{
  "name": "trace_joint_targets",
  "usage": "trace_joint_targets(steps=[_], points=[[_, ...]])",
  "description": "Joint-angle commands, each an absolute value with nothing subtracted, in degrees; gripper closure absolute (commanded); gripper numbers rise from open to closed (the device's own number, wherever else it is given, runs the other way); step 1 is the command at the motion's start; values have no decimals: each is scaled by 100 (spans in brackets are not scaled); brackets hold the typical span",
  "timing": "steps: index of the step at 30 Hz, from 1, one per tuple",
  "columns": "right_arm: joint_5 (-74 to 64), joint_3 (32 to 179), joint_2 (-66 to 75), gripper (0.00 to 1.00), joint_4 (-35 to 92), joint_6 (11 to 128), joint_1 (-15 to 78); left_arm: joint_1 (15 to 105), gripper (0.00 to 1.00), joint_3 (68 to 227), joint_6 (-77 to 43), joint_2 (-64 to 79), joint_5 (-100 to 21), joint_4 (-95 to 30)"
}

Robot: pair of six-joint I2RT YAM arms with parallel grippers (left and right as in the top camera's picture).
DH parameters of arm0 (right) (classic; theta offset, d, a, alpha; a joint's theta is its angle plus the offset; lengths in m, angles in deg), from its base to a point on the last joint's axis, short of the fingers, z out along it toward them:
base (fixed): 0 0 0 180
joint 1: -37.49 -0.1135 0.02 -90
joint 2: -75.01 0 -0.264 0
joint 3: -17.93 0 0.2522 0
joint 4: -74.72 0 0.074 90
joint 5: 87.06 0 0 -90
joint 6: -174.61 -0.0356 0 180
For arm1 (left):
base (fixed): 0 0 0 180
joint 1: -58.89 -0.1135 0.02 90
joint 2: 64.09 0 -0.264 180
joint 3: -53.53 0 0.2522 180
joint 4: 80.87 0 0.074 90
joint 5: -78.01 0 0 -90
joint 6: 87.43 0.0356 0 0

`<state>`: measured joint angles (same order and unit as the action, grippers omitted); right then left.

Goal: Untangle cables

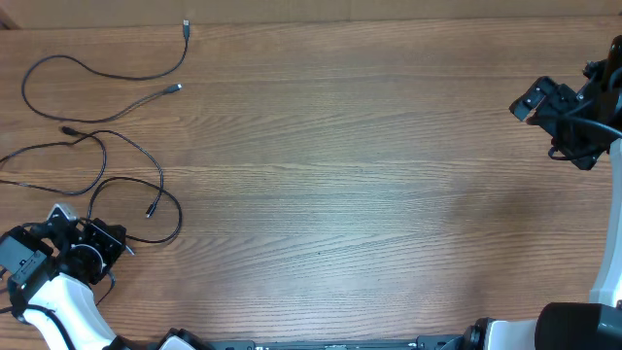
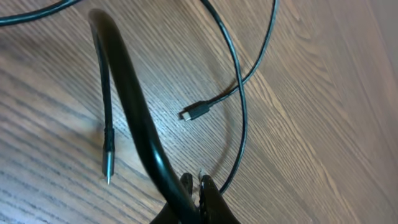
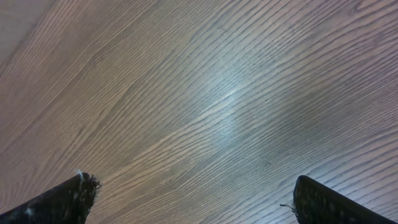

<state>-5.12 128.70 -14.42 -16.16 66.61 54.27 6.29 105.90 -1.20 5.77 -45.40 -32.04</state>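
Thin black cables lie loose on the left of the table. One cable curves from a plug at the far edge round to a plug. Another cable loops nearer me. My left gripper sits low at the front left beside that loop. In the left wrist view its jaws are shut on a black cable. A thin strand passes just beside the right finger. Two plug ends lie ahead. My right gripper is open and empty at the far right, fingers wide.
A thick-looking, blurred black cable crosses the left wrist view into the jaws. The wooden table stretches between the two arms. The right wrist view shows only bare wood.
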Motion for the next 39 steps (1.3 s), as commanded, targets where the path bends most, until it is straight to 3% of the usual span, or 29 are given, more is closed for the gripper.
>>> trace_joint_targets(steps=[1, 6, 11, 15, 17, 20, 24, 25, 28, 31, 34, 37, 39], points=[[-477, 12918, -1451, 0, -1585, 6683, 5429, 618, 96, 10553, 311, 564, -4739, -3289], [-477, 12916, -1451, 0, -1585, 6683, 5429, 618, 96, 10286, 604, 564, -5512, -3790], [-477, 12916, -1451, 0, -1585, 6683, 5429, 618, 96, 10203, 648, 566, -5499, -3849], [-477, 12916, -1451, 0, -1585, 6683, 5429, 600, 96, 10203, -4, 566, -4597, -3840], [-477, 12916, -1451, 0, -1585, 6683, 5429, 600, 84, 10203, -987, 566, -3443, -3737], [-477, 12916, -1451, 0, -1585, 6683, 5429, 600, 54, 10203, -2251, 566, -2184, -3545], [-477, 12916, -1451, 0, -1585, 6683, 5429, 603, 11, 10205, -2327, 566, -2096, -3617], [-477, 12916, -1451, 0, -1585, 6683, 5429, 603, 9, 10205, -2336, 564, -2184, -3656], [-477, 12916, -1451, 0, -1585, 6683, 5429, 603, 18, 10229, -2032, 564, -3054, -3853], [-477, 12916, -1451, 0, -1585, 6683, 5429, 607, 20, 10315, -1385, 564, -5432, -4483], [-475, 12916, -1451, 0, -1585, 6683, 5429, 660, 22, 10315, -1444, 564, -6730, -5239], [-477, 12916, -1451, 0, -1585, 6683, 5429, 891, 20, 10315, -1739, 564, -6914, -5742], [-477, 12916, -1451, 0, -1585, 6683, 5429, 1223, 18, 10312, -1737, 564, -6321, -5726]])
